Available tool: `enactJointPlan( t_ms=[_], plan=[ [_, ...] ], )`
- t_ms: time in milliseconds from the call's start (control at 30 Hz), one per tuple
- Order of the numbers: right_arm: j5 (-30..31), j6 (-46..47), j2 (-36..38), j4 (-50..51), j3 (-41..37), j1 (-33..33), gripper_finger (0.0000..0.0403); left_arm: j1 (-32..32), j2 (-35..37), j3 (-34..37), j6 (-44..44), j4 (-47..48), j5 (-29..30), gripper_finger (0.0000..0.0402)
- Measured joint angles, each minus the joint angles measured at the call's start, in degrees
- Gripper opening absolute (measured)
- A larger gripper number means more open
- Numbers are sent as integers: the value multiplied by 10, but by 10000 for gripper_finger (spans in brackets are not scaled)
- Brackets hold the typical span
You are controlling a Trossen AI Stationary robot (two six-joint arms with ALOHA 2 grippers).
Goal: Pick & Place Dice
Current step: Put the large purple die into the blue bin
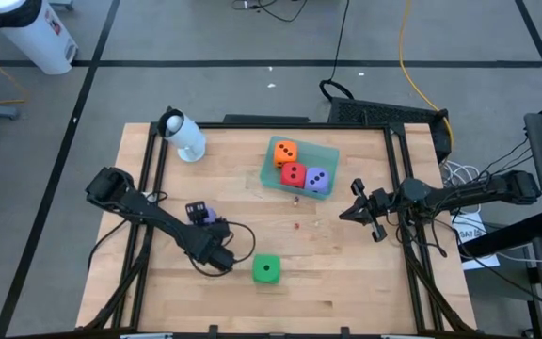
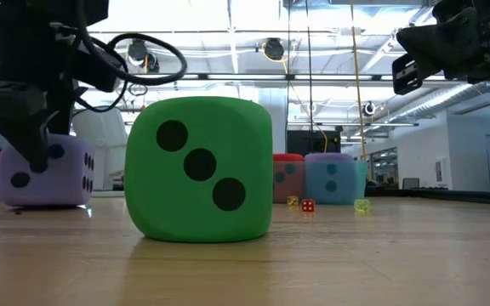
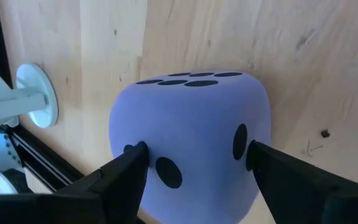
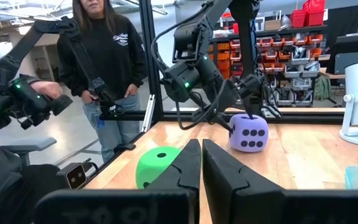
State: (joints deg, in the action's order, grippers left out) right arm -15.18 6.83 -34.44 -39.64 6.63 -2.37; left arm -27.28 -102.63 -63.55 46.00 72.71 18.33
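A purple die [image 3: 191, 118] rests flat on the wooden table [image 1: 346, 273], left of centre. My left gripper [image 3: 194, 155] is open and slants down over it, one finger on each of two opposite sides. A green die [image 1: 266, 269] sits on the table nearer the front edge. An orange die [image 1: 285, 151], a red die [image 1: 293, 173] and a second purple die [image 1: 317, 179] lie in a teal tray [image 1: 273, 177] at the back centre. My right gripper [image 1: 360, 212] hovers shut at the table's right, above the surface. My left gripper has its fingertips [image 3: 129, 158] beside two opposite side faces [image 3: 244, 140] of the purple die, coming from above at a slant. I cannot tell whether they touch it. The die stands on the table.
A white stand [image 1: 184, 137] is at the back left corner. Three tiny dice [image 1: 297, 225] lie in front of the tray. Black rails [image 1: 398, 188] run along the table's sides. A person [image 4: 104, 56] stands beyond the table's left side.
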Motion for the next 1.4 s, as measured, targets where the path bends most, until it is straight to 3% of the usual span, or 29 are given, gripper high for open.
enactJointPlan(
  t_ms=[133, 300, 600, 733, 967, 1400],
  plan=[
    [0, -1, -1, 0, 0, 0, 9, 1, 0, 0, -43, -21, -5, 237],
    [0, 0, -3, -2, 0, 0, 9, 9, 6, 1, -65, -16, -9, 116],
    [0, 0, -3, -2, 0, 0, 9, 19, 117, 10, -74, -36, -34, 111],
    [0, 0, -3, -2, 0, 0, 9, 24, 192, 7, -93, -40, -41, 59],
    [0, 0, -3, -2, 0, 0, 9, 50, 295, 7, -150, -46, -50, 53],
    [0, 0, -3, -2, 0, 0, 9, 151, 412, 6, -331, -248, -98, 53]
  ],
)
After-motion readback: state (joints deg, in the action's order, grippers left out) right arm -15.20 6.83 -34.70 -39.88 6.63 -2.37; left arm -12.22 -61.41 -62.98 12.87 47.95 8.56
